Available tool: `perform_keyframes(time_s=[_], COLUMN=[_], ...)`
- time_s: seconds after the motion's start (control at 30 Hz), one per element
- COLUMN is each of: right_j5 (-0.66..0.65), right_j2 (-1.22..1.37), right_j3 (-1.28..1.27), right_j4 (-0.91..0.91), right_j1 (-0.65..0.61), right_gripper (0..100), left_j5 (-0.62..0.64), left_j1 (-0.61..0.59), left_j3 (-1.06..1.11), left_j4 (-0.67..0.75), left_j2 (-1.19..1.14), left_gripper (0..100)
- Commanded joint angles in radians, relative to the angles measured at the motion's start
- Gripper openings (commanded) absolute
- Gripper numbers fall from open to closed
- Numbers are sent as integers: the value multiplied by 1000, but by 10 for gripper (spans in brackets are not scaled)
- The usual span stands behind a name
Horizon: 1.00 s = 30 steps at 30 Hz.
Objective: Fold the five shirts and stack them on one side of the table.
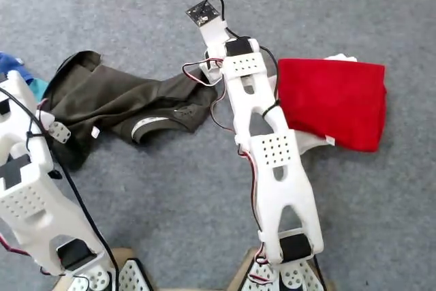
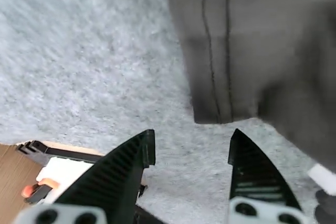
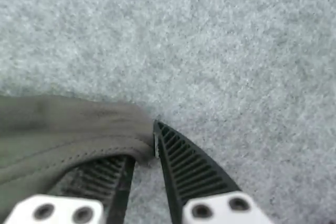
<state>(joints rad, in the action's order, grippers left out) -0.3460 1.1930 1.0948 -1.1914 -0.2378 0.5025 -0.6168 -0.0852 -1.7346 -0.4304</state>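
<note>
A dark olive shirt (image 1: 129,103) lies crumpled and spread out left of the table's middle. My right gripper (image 3: 146,142) is at the shirt's right edge (image 1: 204,90) and is shut on a fold of that dark fabric (image 3: 68,129). My left gripper (image 2: 192,137) is open just above the carpet beside the shirt's stitched hem (image 2: 220,51), at the shirt's left end (image 1: 58,127), with nothing between its fingers. A folded red shirt (image 1: 334,100) lies at the right on a white garment (image 1: 315,142).
Blue and teal cloth (image 1: 17,69) shows at the far left edge behind the left arm (image 1: 27,189). The right arm (image 1: 272,161) stretches up the middle, beside the red shirt. Grey carpet (image 1: 170,195) covers the table.
</note>
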Motion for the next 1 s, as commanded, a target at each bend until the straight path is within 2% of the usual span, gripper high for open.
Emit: perform_keyframes(time_s=[0.0,0.2,0.63,0.77,0.87,0.97], right_j5=[3,3,3,3,3,3], right_j2=[-1,-1,-1,-1,-1,-1], right_j3=[36,36,36,36,36,36], right_j4=[0,0,0,0,0,0], right_j1=[23,23,23,23,23,23], right_gripper=[15,15,15,15,15,15], left_j5=[38,60,52,48,-32,-57], left_j1=[13,22,25,70,107,120], left_j3=[-62,-25,-27,-33,-54,-91], left_j4=[-11,74,69,72,75,48], left_j2=[6,-21,-233,-281,-318,-342], left_gripper=[246,246,235,116,23,27])
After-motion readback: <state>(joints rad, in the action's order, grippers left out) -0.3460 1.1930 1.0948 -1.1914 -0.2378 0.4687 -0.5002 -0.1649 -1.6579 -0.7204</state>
